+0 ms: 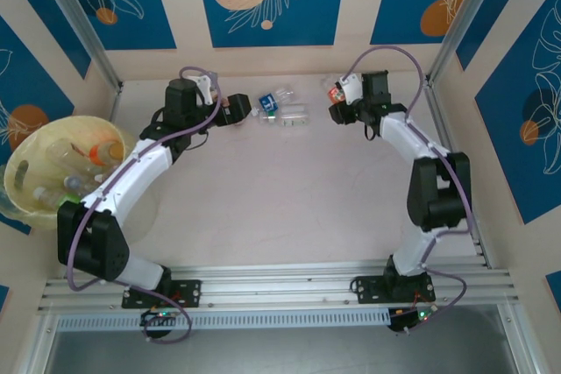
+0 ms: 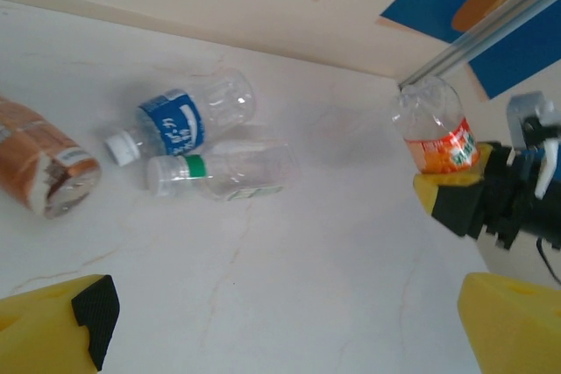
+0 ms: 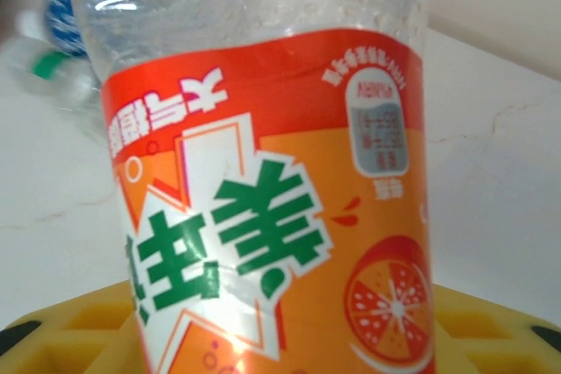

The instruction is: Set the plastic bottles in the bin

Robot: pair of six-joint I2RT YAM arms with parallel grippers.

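Bin at worktop's left edge, bottles inside, two bottles side by side near far edge, lone bottle right of them

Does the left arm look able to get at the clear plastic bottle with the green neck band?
Probably yes: the left claw is open and empty, facing that green-banded bottle with nothing lying between them. The blue-labelled clear plastic bottle beside it might crowd the grip.

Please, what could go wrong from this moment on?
1. The right pincer holds the orange bottle, thin clear plastic; it may slip or crush.
2. The bin stands far left, beyond the left arm; carrying across could hit that arm.
3. The open left pincer may knock the blue bottle and green-capped bottle, lying side by side, apart.
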